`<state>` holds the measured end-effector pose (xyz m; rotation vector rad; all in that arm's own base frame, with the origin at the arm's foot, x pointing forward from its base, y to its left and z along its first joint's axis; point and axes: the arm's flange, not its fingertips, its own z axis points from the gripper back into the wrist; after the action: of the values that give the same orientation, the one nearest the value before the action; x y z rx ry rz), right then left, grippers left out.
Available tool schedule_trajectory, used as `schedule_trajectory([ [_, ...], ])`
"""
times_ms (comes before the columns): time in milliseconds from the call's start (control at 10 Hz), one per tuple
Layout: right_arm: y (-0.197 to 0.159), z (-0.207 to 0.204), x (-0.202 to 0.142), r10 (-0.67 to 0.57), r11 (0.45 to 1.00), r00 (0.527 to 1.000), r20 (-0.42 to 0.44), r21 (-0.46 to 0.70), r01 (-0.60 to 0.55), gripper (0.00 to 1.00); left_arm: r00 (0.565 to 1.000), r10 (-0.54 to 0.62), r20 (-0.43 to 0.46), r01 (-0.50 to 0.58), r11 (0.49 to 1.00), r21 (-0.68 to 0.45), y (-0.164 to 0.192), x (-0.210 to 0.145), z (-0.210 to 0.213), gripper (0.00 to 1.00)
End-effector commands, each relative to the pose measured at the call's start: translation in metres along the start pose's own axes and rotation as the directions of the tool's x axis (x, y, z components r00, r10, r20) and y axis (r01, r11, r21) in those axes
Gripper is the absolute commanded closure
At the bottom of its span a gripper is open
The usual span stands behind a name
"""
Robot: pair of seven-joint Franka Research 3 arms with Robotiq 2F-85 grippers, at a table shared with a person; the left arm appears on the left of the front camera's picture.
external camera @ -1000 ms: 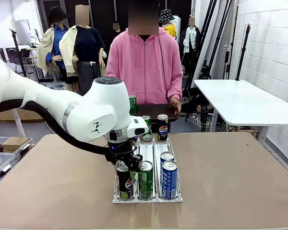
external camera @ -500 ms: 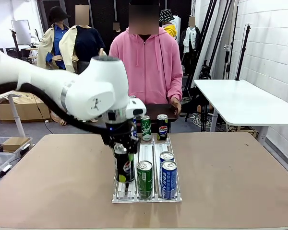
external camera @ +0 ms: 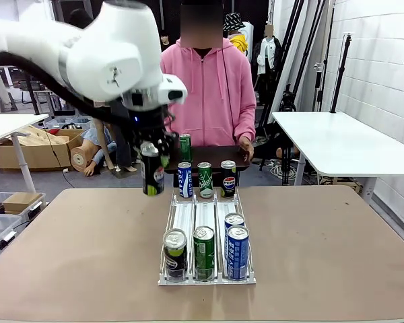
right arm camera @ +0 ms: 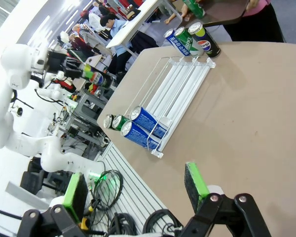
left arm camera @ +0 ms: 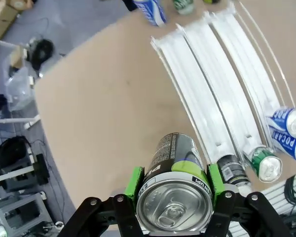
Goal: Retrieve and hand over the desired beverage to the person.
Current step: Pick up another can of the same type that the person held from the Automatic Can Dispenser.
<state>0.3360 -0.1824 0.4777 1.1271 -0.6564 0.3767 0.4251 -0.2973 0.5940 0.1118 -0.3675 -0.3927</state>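
Note:
My left gripper point(external camera: 152, 160) is shut on a black Pepsi can point(external camera: 152, 177) and holds it upright in the air, over the table left of the rack's far end. In the left wrist view the can point(left arm camera: 175, 197) sits between the green pads point(left arm camera: 135, 180). The person point(external camera: 205, 94) in a pink hoodie stands at the far side holding a dark tray point(external camera: 219, 156) with a green can point(external camera: 185, 146) on it. My right gripper point(right arm camera: 135, 190) is open with nothing in it, out of the front view to the right.
A white wire rack point(external camera: 188, 215) lies in the middle of the table. A black can point(external camera: 175, 252), a green can point(external camera: 203, 252) and two blue cans point(external camera: 237, 250) stand at its near end. Three more cans point(external camera: 205, 180) stand at its far end.
My left gripper has lifted the black Pepsi can out of the rack's left lane, up and toward the far left. Another black can now stands at that lane's near end.

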Motion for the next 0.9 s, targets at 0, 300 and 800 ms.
schedule_trajectory([
  [0,0.000,0.000,0.000,0.010,1.000,1.000,0.009,0.011,-0.010,0.00,0.999,0.010,0.034,-0.011,0.999,0.035,0.003,0.006,0.023,0.88],
  [300,0.000,0.000,0.000,0.010,1.000,1.000,0.009,0.011,-0.010,0.00,0.999,0.034,0.008,-0.034,0.999,0.007,0.012,0.009,0.024,0.88],
  [800,0.000,0.000,0.000,0.010,1.000,1.000,0.009,0.011,-0.010,0.00,0.999,0.036,-0.014,-0.037,0.999,-0.022,0.086,-0.009,0.009,0.88],
])
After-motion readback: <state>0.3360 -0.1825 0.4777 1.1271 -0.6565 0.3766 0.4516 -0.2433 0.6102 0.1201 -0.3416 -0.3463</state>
